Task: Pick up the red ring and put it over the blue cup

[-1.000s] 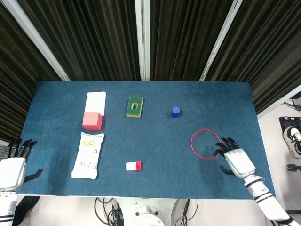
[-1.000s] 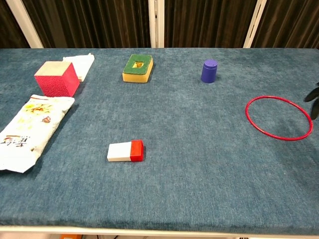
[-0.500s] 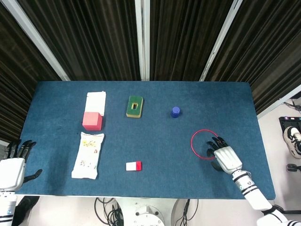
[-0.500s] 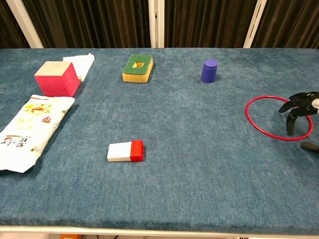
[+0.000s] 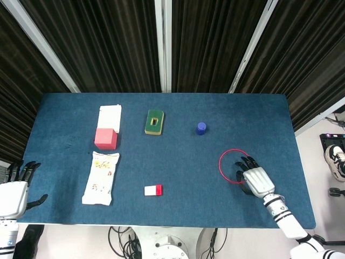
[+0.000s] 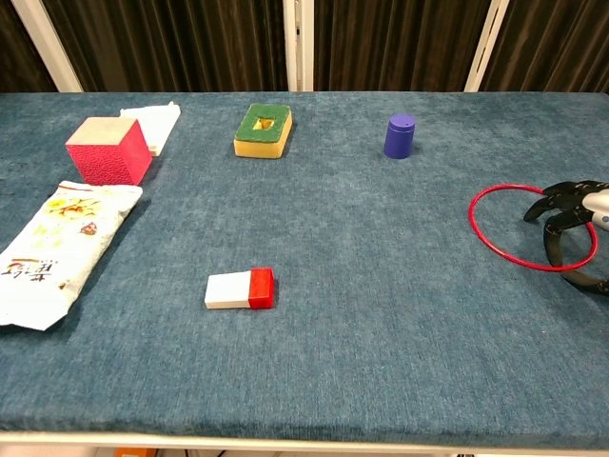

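- Red ring [image 5: 233,165] lying flat on the blue tablecloth [image 5: 178,156], right side of the table, near edge of the hoop under the right hand [image 5: 255,179].
- Right hand now over the ring's near-right arc, having come down from just beside it across the last second; fingers [image 6: 556,204] spread and curved downward, tips reaching inside the hoop in the chest view.
- Nothing pinched yet: thumb sitting outside the rim, fingers inside, red wire between them and apparently flat on the cloth. Open hand, poised to close.
- Meaning for the task: approach looks finished, grasp looks like the step in hand. Thin ring on soft cloth likely calls for a careful pinch, or it may skate away.
- Blue cup [image 5: 201,128] standing upright, well apart from the ring, further back and toward the table's middle; unmoved across the frames.
- Left hand [image 5: 14,187] parked off the near-left corner of the table, fingers apart, holding nothing, in the same place as a second ago.
- Bystanders untouched: green-topped sponge [image 5: 154,121], red cube [image 5: 105,138] just in front of a white folded cloth [image 5: 110,115], snack packet [image 5: 101,177], small red-and-white block [image 5: 153,190].
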Robot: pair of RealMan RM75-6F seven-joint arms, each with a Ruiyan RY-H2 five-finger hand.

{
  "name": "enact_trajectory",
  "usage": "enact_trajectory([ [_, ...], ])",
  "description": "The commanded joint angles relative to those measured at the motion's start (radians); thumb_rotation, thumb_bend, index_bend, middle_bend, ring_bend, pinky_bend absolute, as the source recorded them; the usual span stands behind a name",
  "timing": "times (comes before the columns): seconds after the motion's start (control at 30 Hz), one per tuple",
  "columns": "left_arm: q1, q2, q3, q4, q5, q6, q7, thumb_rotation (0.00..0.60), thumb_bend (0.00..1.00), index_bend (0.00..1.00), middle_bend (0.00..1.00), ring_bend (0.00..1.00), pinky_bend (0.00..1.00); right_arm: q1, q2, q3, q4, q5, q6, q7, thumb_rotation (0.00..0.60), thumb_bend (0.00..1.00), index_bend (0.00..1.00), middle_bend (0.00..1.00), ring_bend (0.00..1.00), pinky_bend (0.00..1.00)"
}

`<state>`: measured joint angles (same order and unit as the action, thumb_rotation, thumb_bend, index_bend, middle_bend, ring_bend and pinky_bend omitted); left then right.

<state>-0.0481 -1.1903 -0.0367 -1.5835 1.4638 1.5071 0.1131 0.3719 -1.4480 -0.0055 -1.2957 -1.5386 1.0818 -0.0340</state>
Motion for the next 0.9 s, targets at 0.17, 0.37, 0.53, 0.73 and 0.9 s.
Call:
enact_trajectory([
  [0.17,0.005,-0.002,0.002,0.011,0.000,0.004,-0.013,0.600,0.13,0.15,0.11,0.01,0.00,0.001,-0.010,0.000,0.010,0.001,0.017,0.004,0.600,0.33,0.62,0.21,0.00,0.00],
  [0.37,0.009,-0.004,0.003,0.019,0.002,0.008,-0.025,0.600,0.13,0.15,0.11,0.01,0.00,-0.004,0.014,0.011,-0.023,0.015,0.037,0.020,0.600,0.33,0.64,0.22,0.00,0.00],
  [0.53,0.010,-0.003,0.003,0.022,0.007,0.011,-0.030,0.600,0.13,0.15,0.11,0.01,0.00,0.006,0.057,0.026,-0.067,0.027,0.034,0.041,0.600,0.33,0.65,0.22,0.00,0.00],
  [0.73,0.009,0.003,0.004,0.011,0.016,0.015,-0.023,0.600,0.13,0.15,0.11,0.01,0.00,0.085,0.145,0.077,-0.144,0.070,-0.072,0.074,0.600,0.33,0.65,0.23,0.00,0.00],
  [0.9,0.014,0.007,0.007,-0.001,0.019,0.021,-0.012,0.600,0.13,0.15,0.11,0.01,0.00,0.189,0.193,0.145,-0.173,0.149,-0.209,0.052,0.600,0.33,0.65,0.23,0.00,0.00],
])
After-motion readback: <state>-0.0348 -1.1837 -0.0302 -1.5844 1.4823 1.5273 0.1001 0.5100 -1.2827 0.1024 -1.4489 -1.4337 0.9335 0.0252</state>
